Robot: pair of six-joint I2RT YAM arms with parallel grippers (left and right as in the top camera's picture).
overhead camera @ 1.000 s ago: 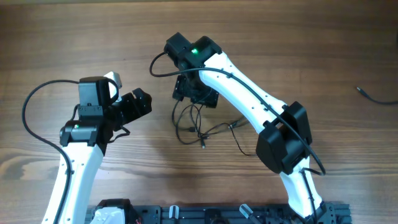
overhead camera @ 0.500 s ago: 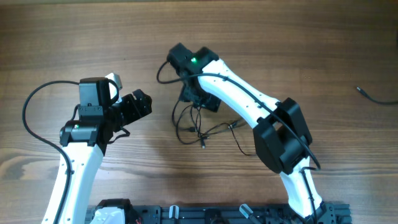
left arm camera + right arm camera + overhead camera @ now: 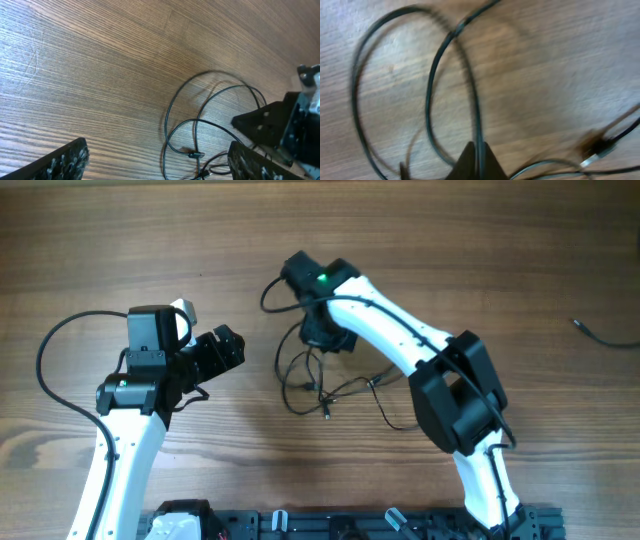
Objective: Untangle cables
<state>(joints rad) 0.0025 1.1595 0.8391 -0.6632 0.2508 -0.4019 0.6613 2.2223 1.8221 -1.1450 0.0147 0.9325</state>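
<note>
The cables [image 3: 318, 388] lie as a loose tangle of thin black loops on the wooden table, just below my right gripper [image 3: 325, 336]. In the right wrist view the right gripper [image 3: 479, 156] is shut with one thin strand of the cables [image 3: 477, 117] pinched between its fingertips; other loops curve off to the left. My left gripper [image 3: 226, 348] hovers to the left of the tangle, apart from it. In the left wrist view the left gripper [image 3: 160, 164] stands open, with loops of the cables [image 3: 167, 125] on the table between its fingers [image 3: 57, 162].
Another thin black wire end [image 3: 600, 334] lies alone at the far right of the table. Thick black arm cables loop off each wrist. The arms' base rail [image 3: 340, 525] runs along the front edge.
My right gripper has shifted slightly right and towards the tangle, and has shut on a cable strand. The left arm has stayed put.
</note>
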